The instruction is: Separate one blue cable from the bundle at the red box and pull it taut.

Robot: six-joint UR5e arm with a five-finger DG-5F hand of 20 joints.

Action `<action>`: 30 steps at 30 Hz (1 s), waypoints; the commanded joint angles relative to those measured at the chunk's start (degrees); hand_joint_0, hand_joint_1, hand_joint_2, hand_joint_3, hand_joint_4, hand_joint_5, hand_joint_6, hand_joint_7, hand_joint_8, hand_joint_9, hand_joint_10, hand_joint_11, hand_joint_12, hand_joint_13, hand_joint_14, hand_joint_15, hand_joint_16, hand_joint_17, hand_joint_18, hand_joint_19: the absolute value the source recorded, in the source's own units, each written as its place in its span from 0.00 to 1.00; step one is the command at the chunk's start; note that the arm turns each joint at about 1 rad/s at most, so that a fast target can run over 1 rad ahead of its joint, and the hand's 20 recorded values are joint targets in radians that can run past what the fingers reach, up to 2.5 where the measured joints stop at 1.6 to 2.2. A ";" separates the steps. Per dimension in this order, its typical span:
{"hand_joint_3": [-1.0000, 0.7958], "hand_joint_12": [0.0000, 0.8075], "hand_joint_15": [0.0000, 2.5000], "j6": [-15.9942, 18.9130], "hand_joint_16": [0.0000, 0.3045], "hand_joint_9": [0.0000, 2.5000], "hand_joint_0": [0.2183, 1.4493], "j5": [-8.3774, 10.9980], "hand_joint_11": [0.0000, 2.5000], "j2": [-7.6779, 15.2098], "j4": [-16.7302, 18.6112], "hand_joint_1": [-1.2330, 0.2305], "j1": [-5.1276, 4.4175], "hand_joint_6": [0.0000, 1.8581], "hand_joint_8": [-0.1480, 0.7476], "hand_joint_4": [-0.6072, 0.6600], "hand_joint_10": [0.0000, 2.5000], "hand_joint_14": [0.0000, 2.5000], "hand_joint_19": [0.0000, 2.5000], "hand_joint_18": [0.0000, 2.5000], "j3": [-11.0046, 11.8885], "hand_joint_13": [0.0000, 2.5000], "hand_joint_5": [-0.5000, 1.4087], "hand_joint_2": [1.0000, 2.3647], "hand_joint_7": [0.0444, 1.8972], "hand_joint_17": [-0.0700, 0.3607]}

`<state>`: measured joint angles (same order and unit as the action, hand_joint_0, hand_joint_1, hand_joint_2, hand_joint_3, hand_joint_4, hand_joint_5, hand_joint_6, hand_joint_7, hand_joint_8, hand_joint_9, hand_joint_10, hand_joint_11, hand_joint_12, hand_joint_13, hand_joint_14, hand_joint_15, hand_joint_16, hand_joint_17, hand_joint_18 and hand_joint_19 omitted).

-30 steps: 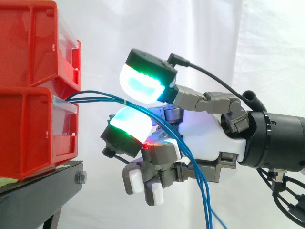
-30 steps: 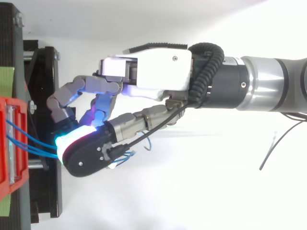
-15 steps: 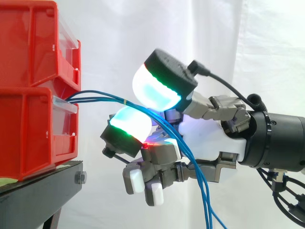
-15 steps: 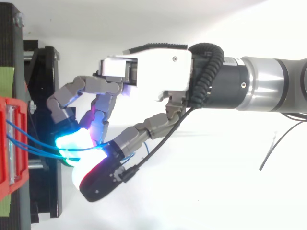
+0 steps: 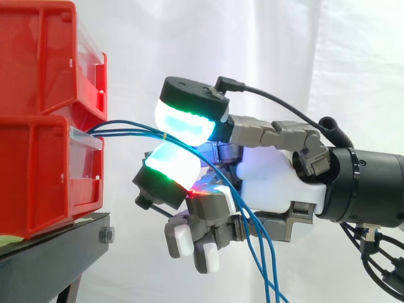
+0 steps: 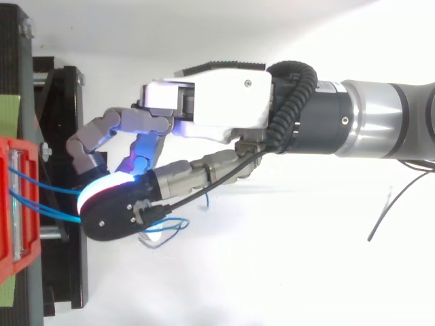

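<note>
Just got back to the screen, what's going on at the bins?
The robot hand pinches the blue cables between its glowing pads, close to the lower red bin. From that bin's front they pass through the pinch and hang loose below the hand. Whether one is separated is unclear; none looks taut.

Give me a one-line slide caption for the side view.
Robot hand pinches blue cables between two glowing pads, just outside the lower red bin.
</note>
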<state>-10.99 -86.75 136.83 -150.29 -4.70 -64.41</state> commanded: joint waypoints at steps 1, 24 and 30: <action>0.51 0.58 0.26 0.00 0.22 0.49 0.30 0.00 0.35 0.02 -0.01 0.58 -0.04 0.47 0.62 0.60 0.01 0.01 0.31 0.41 -0.01 0.41 0.19 0.00 0.73 0.51; 0.39 0.48 0.27 0.00 0.16 0.48 0.33 0.00 0.40 0.02 -0.18 0.28 -0.04 0.46 0.55 0.61 0.01 0.01 0.30 0.39 0.25 0.39 0.19 0.01 0.76 0.42; 0.38 0.46 0.25 0.00 0.16 0.46 0.43 0.00 0.42 0.02 -0.53 0.21 -0.04 0.49 0.53 0.48 0.01 0.01 0.26 0.38 0.43 0.38 0.18 0.01 0.75 0.41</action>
<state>-10.99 -86.75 136.82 -150.71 -4.74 -64.06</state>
